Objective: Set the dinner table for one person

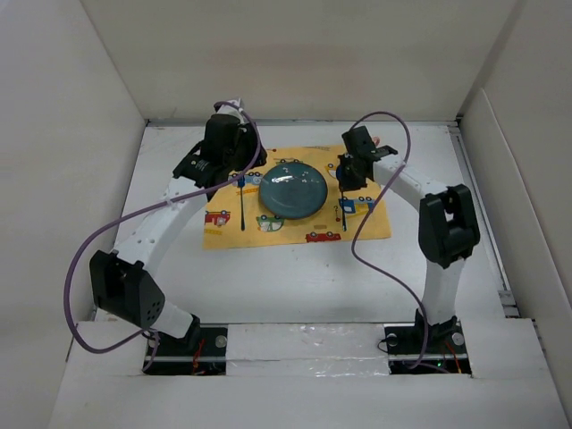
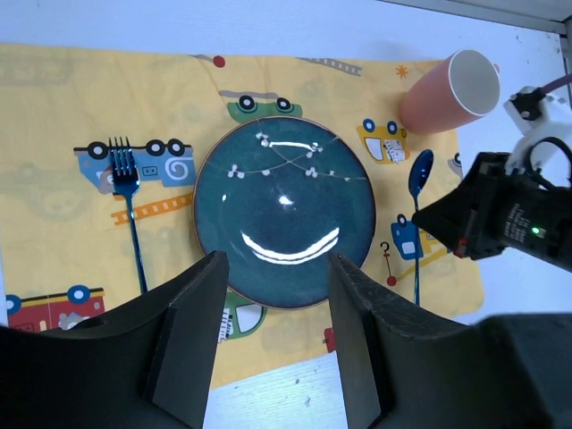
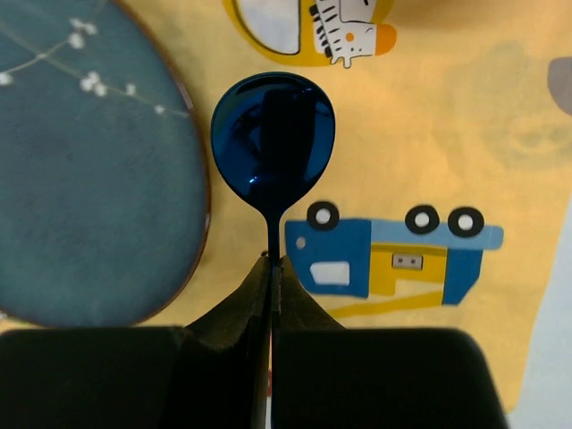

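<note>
A dark teal plate (image 1: pixel 291 192) sits in the middle of a yellow car-print mat (image 1: pixel 375 223) on the white dinner table (image 1: pixel 268 277). A blue fork (image 1: pixel 242 204) lies on the mat left of the plate. A blue spoon (image 3: pixel 273 143) is right of the plate, its bowl pointing away. My right gripper (image 3: pixel 273 264) is shut on the spoon's handle just below the bowl, low over the mat. My left gripper (image 2: pixel 275 261) is open and empty, held high above the plate (image 2: pixel 284 212). A pink cup (image 2: pixel 447 91) stands at the mat's far right corner.
White walls enclose the table on the left, the back and the right. In the left wrist view the right gripper's black body (image 2: pixel 500 219) sits beside the spoon (image 2: pixel 417 214), and the fork (image 2: pixel 130 206) lies left of the plate. A purple cable loops over the right arm (image 1: pixel 393 179).
</note>
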